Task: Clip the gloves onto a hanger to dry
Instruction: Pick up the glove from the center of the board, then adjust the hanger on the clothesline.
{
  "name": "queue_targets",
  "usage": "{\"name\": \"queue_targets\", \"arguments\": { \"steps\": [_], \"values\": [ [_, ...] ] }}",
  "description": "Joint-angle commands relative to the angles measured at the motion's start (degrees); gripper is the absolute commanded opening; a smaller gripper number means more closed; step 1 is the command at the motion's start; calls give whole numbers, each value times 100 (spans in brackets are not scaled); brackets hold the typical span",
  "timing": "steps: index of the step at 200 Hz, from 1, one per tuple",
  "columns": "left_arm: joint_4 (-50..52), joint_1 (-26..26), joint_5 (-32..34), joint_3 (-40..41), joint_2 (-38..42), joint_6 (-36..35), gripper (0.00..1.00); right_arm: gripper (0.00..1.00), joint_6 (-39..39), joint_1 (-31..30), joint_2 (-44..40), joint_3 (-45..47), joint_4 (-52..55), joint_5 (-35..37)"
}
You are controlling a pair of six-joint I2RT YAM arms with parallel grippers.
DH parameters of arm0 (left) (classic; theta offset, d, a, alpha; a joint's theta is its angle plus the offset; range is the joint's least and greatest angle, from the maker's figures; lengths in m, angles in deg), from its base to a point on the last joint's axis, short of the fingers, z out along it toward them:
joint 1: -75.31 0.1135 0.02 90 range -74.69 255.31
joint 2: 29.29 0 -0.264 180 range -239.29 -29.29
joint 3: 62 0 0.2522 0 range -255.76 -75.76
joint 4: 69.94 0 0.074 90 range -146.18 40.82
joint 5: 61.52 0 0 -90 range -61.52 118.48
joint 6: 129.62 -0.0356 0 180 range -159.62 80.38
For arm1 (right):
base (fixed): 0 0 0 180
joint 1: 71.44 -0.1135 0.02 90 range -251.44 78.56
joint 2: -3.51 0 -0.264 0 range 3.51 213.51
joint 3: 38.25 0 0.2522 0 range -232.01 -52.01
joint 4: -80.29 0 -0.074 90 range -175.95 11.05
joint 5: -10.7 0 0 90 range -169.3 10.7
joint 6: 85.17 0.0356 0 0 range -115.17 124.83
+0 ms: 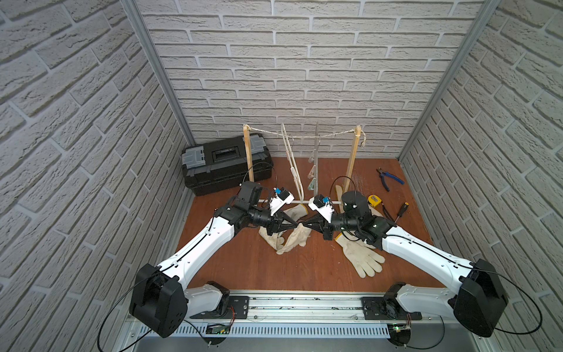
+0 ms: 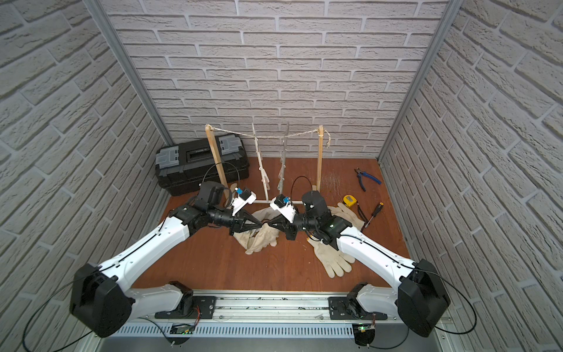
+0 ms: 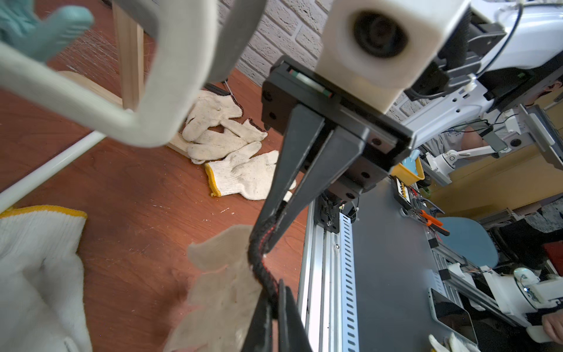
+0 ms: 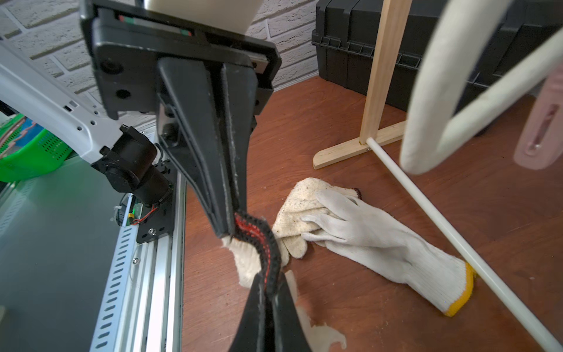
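Two claws meet tip to tip above the middle of the table [image 1: 243, 268], both clenched on one glove. The left claw [image 1: 296, 225] pinches the black, red-stitched cuff [image 3: 259, 262] of the held glove [image 3: 219, 274]. The right claw [image 1: 305, 225] bites the same cuff just beside it. Both wrist views show a short, twisted stretch of cuff running between the two pairs of fingers. The beige body of the glove droops from the cuff toward the wood. Whether its fingers rest on the table I cannot tell.

Under the left claw lies a heap [image 1: 272, 240] of off-white gloves. Just behind the claws a yellow-cuffed glove [image 4: 380, 243] lies flat, partly over another. Its cuff is beside the white rod [image 4: 441, 225] that runs along the foot of the rack. More gloves [image 1: 361, 257] lie under the right forearm, fingers pointing toward the near edge.

Behind the claws stands the rack. It has two wooden posts [image 1: 248, 155] joined at the top by a string [image 1: 332, 134]. A white hanger [image 1: 292, 164] and a grey hanger [image 1: 315, 152] hang from the string, the grey one carrying small clips.

A black toolbox [image 1: 227, 166] sits in the back left corner. At the back right lie blue pliers [image 1: 390, 177], a yellow tape measure [image 1: 374, 200] and a screwdriver [image 1: 401, 211].
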Motion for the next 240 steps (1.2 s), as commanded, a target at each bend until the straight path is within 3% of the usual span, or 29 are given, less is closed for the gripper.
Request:
{"name": "queue_targets", "arguments": {
  "steps": [1, 14, 41, 79, 126, 154, 240],
  "values": [
    [-1, 132, 324, -201, 103, 39, 30, 3, 492, -19, -297, 30, -330, -145],
    [109, 137, 763, -259, 174, 25, 46, 3, 908, -42, -418, 8, -223, 144],
    [366, 143, 1333, -562, 250, -77, 67, 3, 1771, -430, -631, -281, 445, 1323],
    [763, 176, 2742, -1249, 127, -240, 72, 3, 3419, -949, -716, -1021, 1856, 3336],
    [587, 277, 2792, -1665, 11, -213, 76, 3, 5037, -1278, -638, -1702, 2666, 4930],
    [569, 280, 3098, -1847, -210, -47, 85, 3, 5427, -1462, -328, -2190, 2559, 5695],
    [403, 199, 3623, -2310, -86, 1135, 85, 3, 5964, -1862, 642, -3404, 3223, 8421]
  ]
}}
